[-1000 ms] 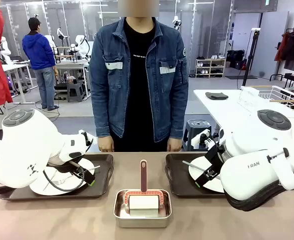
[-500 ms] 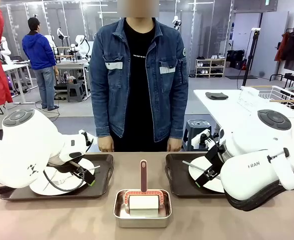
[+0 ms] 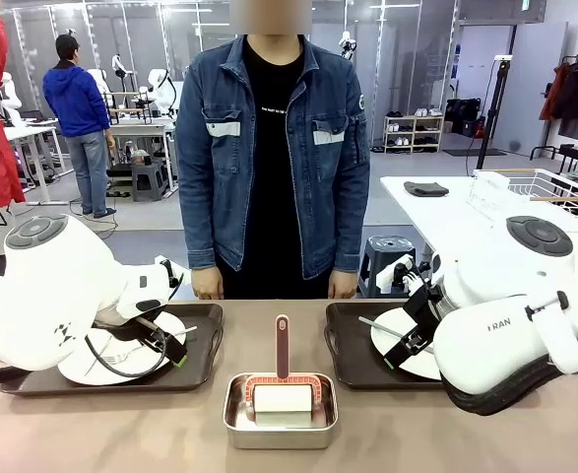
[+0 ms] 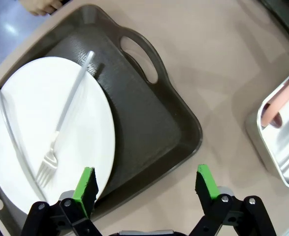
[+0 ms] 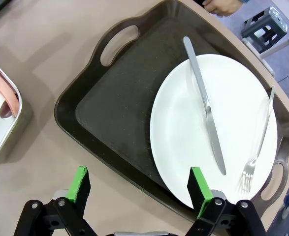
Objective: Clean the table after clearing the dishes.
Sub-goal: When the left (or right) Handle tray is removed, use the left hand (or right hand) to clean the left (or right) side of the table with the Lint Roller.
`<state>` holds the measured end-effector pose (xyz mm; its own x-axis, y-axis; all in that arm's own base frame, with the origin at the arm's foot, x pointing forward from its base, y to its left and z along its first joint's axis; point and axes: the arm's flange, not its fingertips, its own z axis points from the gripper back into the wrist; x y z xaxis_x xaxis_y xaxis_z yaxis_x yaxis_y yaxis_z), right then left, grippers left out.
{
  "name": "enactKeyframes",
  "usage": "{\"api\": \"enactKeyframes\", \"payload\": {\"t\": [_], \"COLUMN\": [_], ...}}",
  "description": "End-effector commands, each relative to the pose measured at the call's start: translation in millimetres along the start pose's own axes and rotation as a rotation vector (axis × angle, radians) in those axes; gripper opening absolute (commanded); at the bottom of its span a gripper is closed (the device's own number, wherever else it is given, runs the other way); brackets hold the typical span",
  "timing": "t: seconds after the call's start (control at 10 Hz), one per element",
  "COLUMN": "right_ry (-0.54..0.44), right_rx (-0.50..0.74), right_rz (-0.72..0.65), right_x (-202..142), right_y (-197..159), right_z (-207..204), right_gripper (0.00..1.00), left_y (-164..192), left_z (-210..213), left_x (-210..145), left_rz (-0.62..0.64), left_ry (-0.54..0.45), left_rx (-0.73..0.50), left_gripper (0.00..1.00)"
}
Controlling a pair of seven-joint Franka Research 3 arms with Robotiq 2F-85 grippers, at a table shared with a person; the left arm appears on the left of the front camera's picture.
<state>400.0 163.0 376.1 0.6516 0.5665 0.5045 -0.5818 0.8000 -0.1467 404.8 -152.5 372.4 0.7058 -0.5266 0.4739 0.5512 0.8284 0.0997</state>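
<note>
The left gripper (image 4: 146, 183) hangs over the near edge of the left tray (image 4: 149, 123), its green-padded jaws spread wide and gripping nothing; one pad sits above the rim of the left plate (image 4: 50, 132), the other above bare table (image 4: 218, 64) just off the tray's side. That round white plate lies towards one end of the dark brown handled tray, with a metal fork (image 4: 65, 128) laid across it and a knife (image 4: 14, 137) beside the fork, near the rim.

Across the table, the right gripper (image 5: 140, 187) is likewise parted and holds nothing. It is poised over the near edge of the right tray (image 5: 119, 103), one pad over the rim of the right plate (image 5: 218, 128) and the other over the tabletop just beside the tray. A second knife (image 5: 203, 103) lies across the middle of this plate and a second fork (image 5: 260, 137) near its far rim.

Seen from the front, both trays rest on the beige-brown table, one to each side. Between them and nearer the robot stands a small steel pan (image 3: 280, 409) holding a pink-handled tool (image 3: 282, 345), its handle pointing towards the far edge. A person (image 3: 274, 148) in a denim jacket stands at the far side, arms down, hands just behind the table's edge
</note>
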Motion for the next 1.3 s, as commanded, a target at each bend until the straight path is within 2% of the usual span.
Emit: {"api": "enactKeyframes", "payload": {"t": [0.0,0.1,0.3,0.4,0.5,0.6,0.7,0.9,1.0,1.1,1.2], "right_ry": [0.027,0.044,0.013,-0.027,-0.082,-0.126,-0.163,-0.26,-0.271,-0.294,-0.302], "right_rx": [0.156,0.222,0.455,0.611,0.775,0.889,0.946,0.943,0.93,0.891,0.871], "right_rz": [-0.022,-0.035,-0.149,-0.214,-0.334,-0.427,-0.517,-0.69,-0.749,-0.882,-0.958], "right_x": [24.6,33.5,43.1,39.2,22.9,-1.8,-33.3,-121.3,-163.8,-206.8,-243.1], "right_y": [-34.9,-54.7,-98.4,-118.4,-145.9,-170.0,-193.4,-237.3,-253.4,-268.5,-276.8], "right_z": [25.1,38.9,66.7,79.0,91.3,100.5,108.8,135.7,146.4,151.7,152.3], "right_gripper": [1.0,1.0,1.0,1.0,1.0,1.0,1.0,1.0,1.0,1.0,1.0], "left_y": [32.0,51.1,94.1,117.8,144.3,167.4,192.4,237.8,254.3,268.7,277.4], "left_z": [24.2,40.9,83.0,105.8,128.2,140.1,151.0,174.4,183.1,191.6,201.1], "left_x": [17.7,22.3,19.3,8.3,-16.6,-46.5,-81.5,-173.3,-216.4,-258.1,-296.0], "left_rz": [0.048,0.06,0.147,0.177,0.217,0.27,0.336,0.49,0.553,0.661,0.756], "left_ry": [0.097,0.093,0.022,-0.069,-0.189,-0.26,-0.343,-0.543,-0.561,-0.527,-0.565], "left_rx": [-0.243,-0.333,-0.555,-0.711,-0.803,-0.881,-0.933,-0.929,-0.885,-0.824,-0.793], "left_gripper": [1.0,1.0,1.0,1.0,1.0,1.0,1.0,1.0,1.0,1.0,1.0]}}
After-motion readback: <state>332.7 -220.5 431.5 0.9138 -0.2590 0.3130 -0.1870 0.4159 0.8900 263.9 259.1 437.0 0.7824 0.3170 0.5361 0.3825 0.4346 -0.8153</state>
